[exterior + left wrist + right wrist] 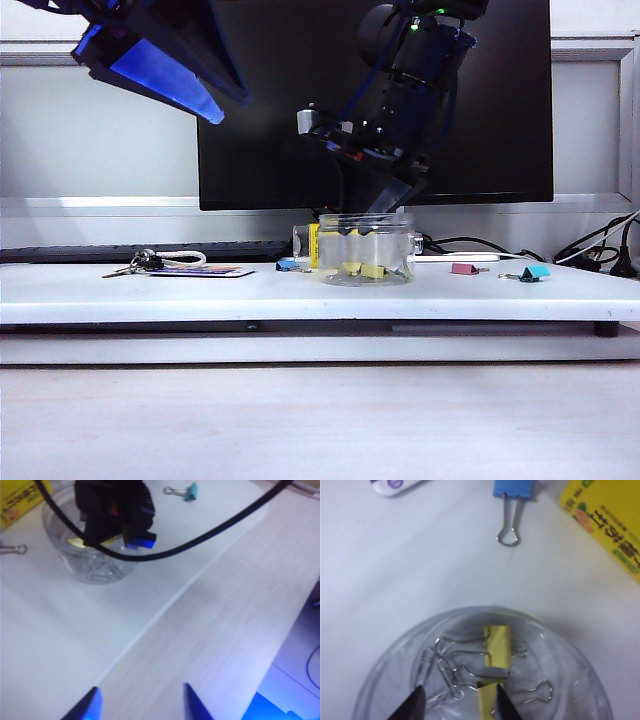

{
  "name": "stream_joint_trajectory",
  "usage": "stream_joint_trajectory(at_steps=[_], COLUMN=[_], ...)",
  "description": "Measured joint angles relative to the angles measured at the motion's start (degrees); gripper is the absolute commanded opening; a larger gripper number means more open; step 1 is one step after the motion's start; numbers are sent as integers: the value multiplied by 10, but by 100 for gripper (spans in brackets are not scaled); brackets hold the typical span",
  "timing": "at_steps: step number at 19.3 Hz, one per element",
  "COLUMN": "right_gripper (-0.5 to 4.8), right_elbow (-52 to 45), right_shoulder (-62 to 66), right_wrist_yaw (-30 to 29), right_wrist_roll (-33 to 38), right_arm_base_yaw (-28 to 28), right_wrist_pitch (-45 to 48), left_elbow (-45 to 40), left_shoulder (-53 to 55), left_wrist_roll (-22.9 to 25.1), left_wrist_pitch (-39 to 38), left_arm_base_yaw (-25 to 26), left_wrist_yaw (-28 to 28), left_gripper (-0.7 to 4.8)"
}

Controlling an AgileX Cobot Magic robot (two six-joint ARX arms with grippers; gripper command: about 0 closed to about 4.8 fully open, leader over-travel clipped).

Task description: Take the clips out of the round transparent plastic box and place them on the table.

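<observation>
Blue-tipped right gripper [457, 702] fills our nearest view, its jaws parted and empty inside the round transparent plastic box [395, 665]. Just ahead of the jaws we see the clips [497, 647]: pale-yellow bodies, thin silver wire handles tangled on the clear floor. Beyond the rim lie a blue clip [512, 487] and a yellow-labelled bottle [607, 525]. The left gripper [140, 702] hangs high, jaws part open and empty, over the worktop [45, 630] edge. A black cable [210, 532] crosses between those jaws and the box. Pink clip [464, 268], teal clip [535, 272] and keys [140, 262] lie well aside.
</observation>
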Motion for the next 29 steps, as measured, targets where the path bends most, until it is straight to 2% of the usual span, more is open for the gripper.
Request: stream_joint_trajectory(at_steps=[10,21,29], right_gripper=[181,190,190], right_elbow=[9,54,63], right_shoulder=[40,54,67], right_wrist_yaw=[1,69,77], right_wrist_roll=[-30,-60,-71], right_arm_base_yaw=[-1,-2,-9], right_wrist_pitch=[0,-44,-70], left_elbow=[0,0,0], left_shoulder=[0,0,0], left_wrist_roll=[0,13,14], left_wrist_pitch=[2,2,2], left_arm_base_yaw=[0,0,0], left_wrist_yaw=[2,2,2], left_gripper=[218,215,215])
